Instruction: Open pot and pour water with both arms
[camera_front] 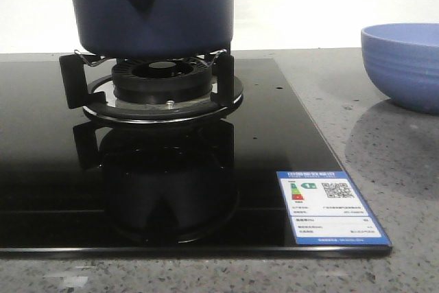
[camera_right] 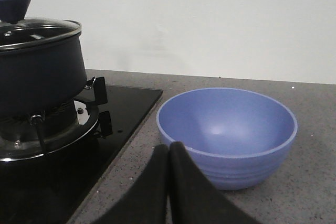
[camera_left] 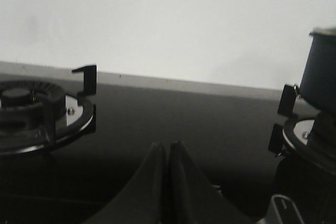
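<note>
The left gripper [camera_left: 168,153] is seen clenched on nothing above the black stove top [camera_left: 199,124], and the right gripper [camera_right: 169,156] is likewise pressed shut and empty just before the light blue bowl [camera_right: 227,135]. The pot [camera_front: 154,8] is set on the burner stand [camera_front: 158,87], its glass lid [camera_right: 37,30] still on, with the bowl on the grey desk [camera_front: 384,162] to its right.

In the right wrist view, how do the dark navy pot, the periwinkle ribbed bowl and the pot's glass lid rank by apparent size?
1. Periwinkle ribbed bowl, though it is nearer the camera.
2. Dark navy pot, cut off by the frame edge, so its rank against the bowl is unsure.
3. Glass lid.
</note>
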`<state>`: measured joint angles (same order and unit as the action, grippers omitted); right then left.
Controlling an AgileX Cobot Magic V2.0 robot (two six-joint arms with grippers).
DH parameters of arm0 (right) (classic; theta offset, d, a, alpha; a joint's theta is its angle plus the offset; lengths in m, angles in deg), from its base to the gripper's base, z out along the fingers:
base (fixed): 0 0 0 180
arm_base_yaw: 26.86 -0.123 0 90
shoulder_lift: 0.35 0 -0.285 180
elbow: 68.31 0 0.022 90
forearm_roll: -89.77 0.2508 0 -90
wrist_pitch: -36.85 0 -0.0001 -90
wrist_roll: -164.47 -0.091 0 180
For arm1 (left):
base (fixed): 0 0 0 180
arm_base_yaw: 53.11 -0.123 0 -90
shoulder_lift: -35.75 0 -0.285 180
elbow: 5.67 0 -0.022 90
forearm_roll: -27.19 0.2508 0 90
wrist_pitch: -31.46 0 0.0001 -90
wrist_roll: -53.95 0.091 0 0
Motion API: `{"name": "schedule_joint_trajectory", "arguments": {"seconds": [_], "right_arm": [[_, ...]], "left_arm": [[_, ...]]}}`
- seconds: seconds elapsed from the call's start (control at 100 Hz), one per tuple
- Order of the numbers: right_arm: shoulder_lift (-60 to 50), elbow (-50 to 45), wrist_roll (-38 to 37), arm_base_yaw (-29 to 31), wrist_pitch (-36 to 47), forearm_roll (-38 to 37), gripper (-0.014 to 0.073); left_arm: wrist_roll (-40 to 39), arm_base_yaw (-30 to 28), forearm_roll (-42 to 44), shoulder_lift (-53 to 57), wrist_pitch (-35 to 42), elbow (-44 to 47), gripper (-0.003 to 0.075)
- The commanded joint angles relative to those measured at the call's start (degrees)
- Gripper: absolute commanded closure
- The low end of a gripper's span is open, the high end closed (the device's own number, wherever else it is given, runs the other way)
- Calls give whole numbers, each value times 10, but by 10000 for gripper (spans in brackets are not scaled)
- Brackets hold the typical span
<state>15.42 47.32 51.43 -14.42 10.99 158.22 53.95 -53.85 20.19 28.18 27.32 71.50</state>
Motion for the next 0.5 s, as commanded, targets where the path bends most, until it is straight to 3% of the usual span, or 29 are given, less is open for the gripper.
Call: {"name": "schedule_joint_trajectory", "arguments": {"seconds": [0.0,0.49], "right_arm": [[4,14,8,1,20,20,636],[4,14,8,1,20,20,636]], "left_arm": [[-5,-4,4,17,16,19,741],[-5,-4,-14,16,18,19,741]]}}
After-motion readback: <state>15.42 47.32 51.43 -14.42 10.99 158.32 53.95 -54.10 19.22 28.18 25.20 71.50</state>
